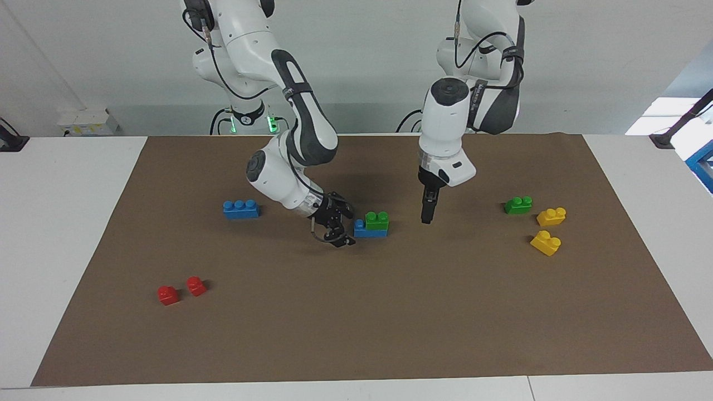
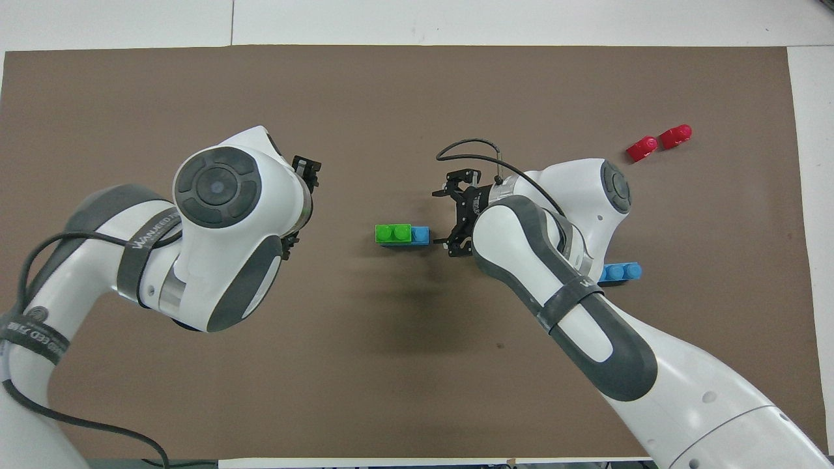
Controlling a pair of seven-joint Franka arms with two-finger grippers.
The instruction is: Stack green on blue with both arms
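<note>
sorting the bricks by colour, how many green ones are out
2. One green brick sits stacked on a blue brick mid-mat. The other green brick lies loose toward the left arm's end, beside the yellow bricks. The arms could hide more.

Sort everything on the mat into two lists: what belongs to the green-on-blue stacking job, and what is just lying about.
Belongs to the job:
- green brick, seated on the blue brick mid-mat
- right gripper, open beside that stack
- left gripper, open, beside the stack toward the left arm's end

Lying about:
- spare blue brick
- spare green brick
- two yellow bricks
- two red bricks
</note>
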